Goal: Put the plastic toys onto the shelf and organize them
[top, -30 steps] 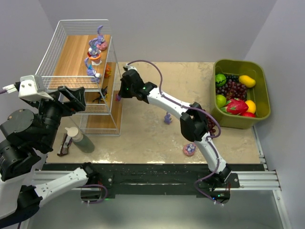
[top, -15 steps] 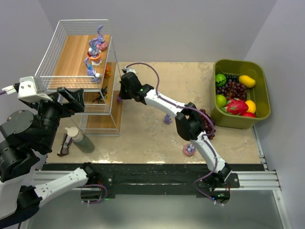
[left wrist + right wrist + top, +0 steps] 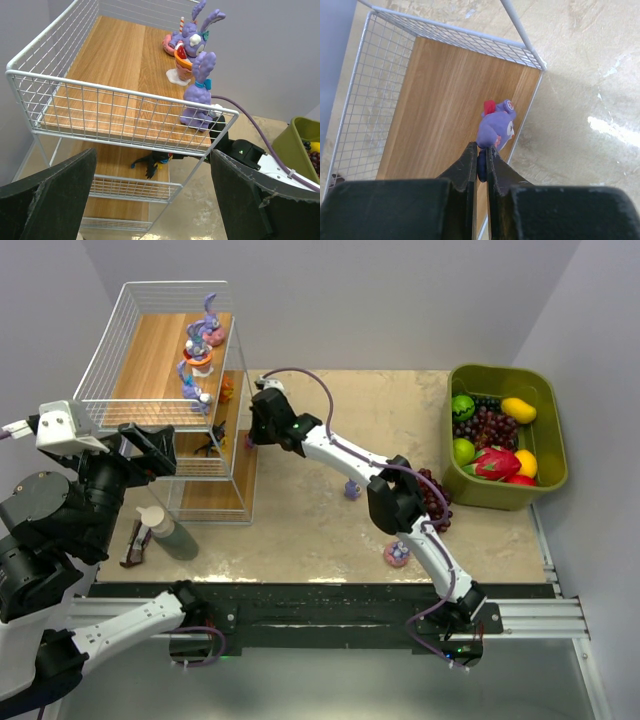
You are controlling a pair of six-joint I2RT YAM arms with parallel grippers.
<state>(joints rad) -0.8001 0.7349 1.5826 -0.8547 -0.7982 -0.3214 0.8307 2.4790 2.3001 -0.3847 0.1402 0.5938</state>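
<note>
The shelf (image 3: 150, 360) of white wire and wooden boards stands at the far left. Its top board carries purple bunny toys (image 3: 199, 87) and a cup figure (image 3: 189, 42). A black insect toy (image 3: 152, 162) lies one tier down, and an orange toy (image 3: 227, 390) sits beside it. My right gripper (image 3: 481, 160) is shut on a small purple toy (image 3: 496, 127), holding it over the edge of a wooden board (image 3: 435, 115). In the top view that gripper (image 3: 250, 438) is at the shelf's right side. My left gripper (image 3: 150, 200) hangs open in front of the shelf, holding nothing. Two loose toys, purple (image 3: 352, 487) and pink-based (image 3: 397, 554), stay on the table.
An olive-green bin (image 3: 548, 455) of colourful fruit sits at the far right. A dark grape bunch (image 3: 434, 498) lies beside my right forearm. A capped bottle (image 3: 166, 530) and a small dark object (image 3: 134, 546) lie in front of the shelf's left corner.
My right arm has shifted slightly left toward the shelf with the purple toy still in its grip. The left arm has stayed where it was.
</note>
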